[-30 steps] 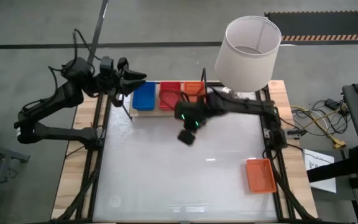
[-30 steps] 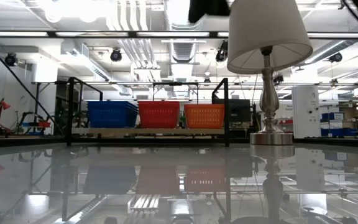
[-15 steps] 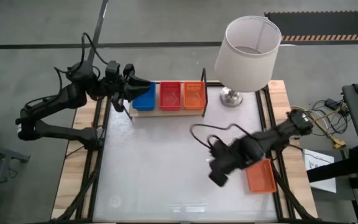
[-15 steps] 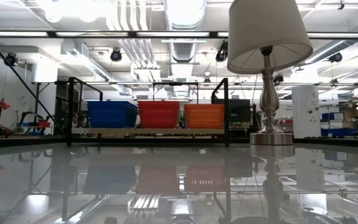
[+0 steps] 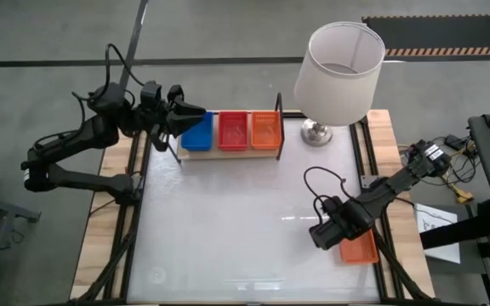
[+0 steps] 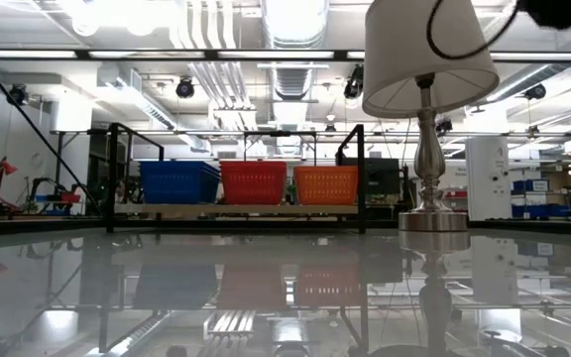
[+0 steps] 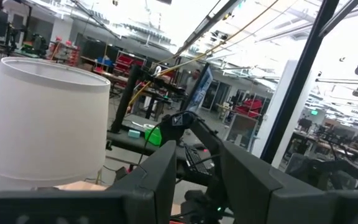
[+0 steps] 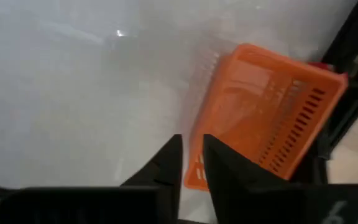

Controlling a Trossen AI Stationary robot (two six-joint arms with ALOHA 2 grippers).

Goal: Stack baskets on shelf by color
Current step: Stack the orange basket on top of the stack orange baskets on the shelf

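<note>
Orange basket (image 5: 357,244), single, lying flat on the white table (image 5: 228,221) at its near right corner, close to the right edge; my right gripper (image 5: 328,235) hangs low at the basket's left long wall, its fingers (image 8: 169,163) a narrow slit apart, nothing between them, the tips just short of the slotted rim in the right wrist view.

Light-wood shelf (image 5: 228,154) with black wire ends, at the far side of the table, left of centre; on it, side by side, left to right: blue baskets (image 5: 196,133); red baskets (image 5: 232,130); orange baskets (image 5: 264,129); how many are stacked in each pile I cannot tell. From the low view the three piles stand level, blue (image 6: 178,181), red (image 6: 254,182), orange (image 6: 325,184), between the black end frames.

My left gripper (image 5: 187,111), raised beyond the far left corner of the table, just left of the blue pile, fingers (image 7: 160,177) spread apart and holding nothing.

White-shaded lamp (image 5: 339,72) on a silver base (image 5: 316,133), at the far right of the table, right of the shelf and apart from it.
</note>
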